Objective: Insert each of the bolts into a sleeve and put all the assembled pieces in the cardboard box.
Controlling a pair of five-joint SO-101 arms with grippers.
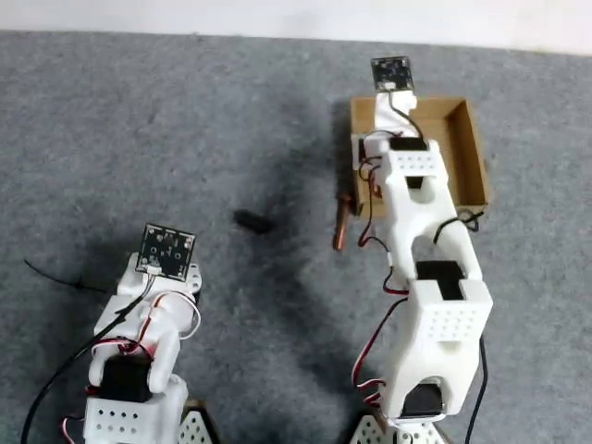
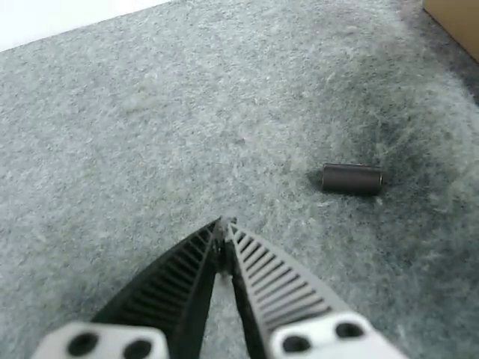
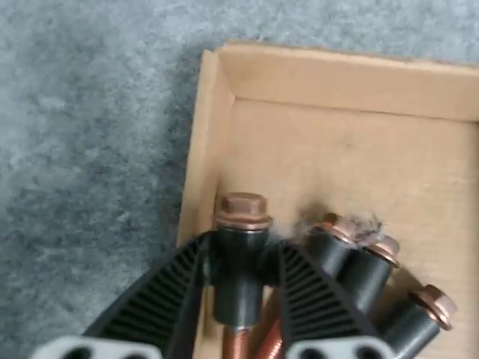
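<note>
Grey felt covers the table (image 1: 139, 120) as seen from above. The right arm (image 1: 421, 213) stretches out over the cardboard box (image 1: 472, 157) at the far right, while the left arm (image 1: 148, 324) sits folded back at the near left. Between them, out on the felt and well apart from the box, lies a loose sleeve (image 1: 252, 222) — short, black, on its side.

From the left wrist, the left gripper (image 2: 223, 226) hangs over the felt with its ribbed fingers pressed together. The loose sleeve (image 2: 352, 179) lies ahead of it and off to one side, not touching it. A corner of the cardboard box (image 2: 456, 22) shows farther off.

From the right wrist, the right gripper (image 3: 243, 254) opens around an assembled piece (image 3: 241, 213) — a copper bolt through a black sleeve — over the cardboard box (image 3: 337, 82), just inside one wall. Three more assembled pieces (image 3: 374, 269) lie side by side on the box floor, close beside that one.
</note>
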